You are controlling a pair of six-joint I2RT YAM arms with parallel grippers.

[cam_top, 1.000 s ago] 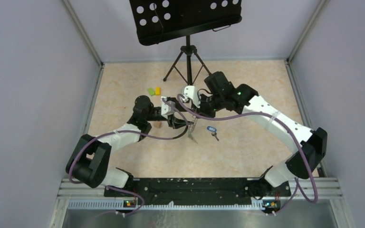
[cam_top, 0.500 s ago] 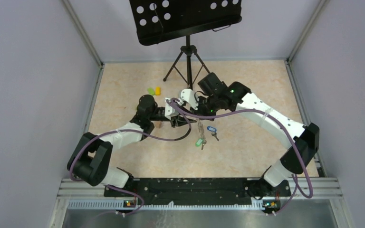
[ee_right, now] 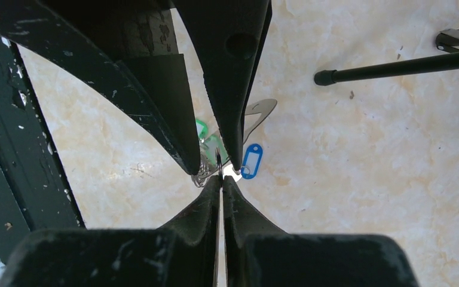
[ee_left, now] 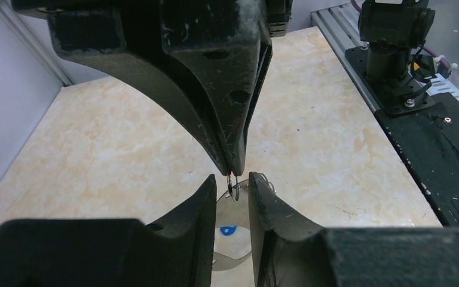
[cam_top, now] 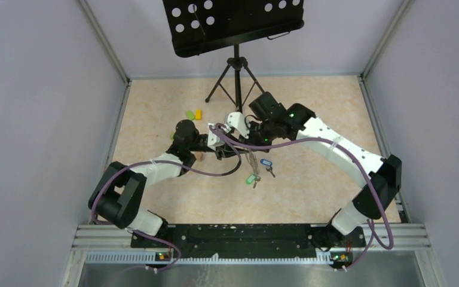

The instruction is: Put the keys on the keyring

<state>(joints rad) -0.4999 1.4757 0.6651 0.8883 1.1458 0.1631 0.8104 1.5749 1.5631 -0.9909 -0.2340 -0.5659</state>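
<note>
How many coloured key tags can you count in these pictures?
2. The blue tag lies on the table. The green tag is close by, left of it and lower in the top view. More could be hidden from view.

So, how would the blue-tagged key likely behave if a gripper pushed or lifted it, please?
The blue-tagged key lies flat and looks tiny, so it is probably light and would slide on the smooth table rather than roll. Lifted by its tag, the key would likely dangle loosely.
</note>
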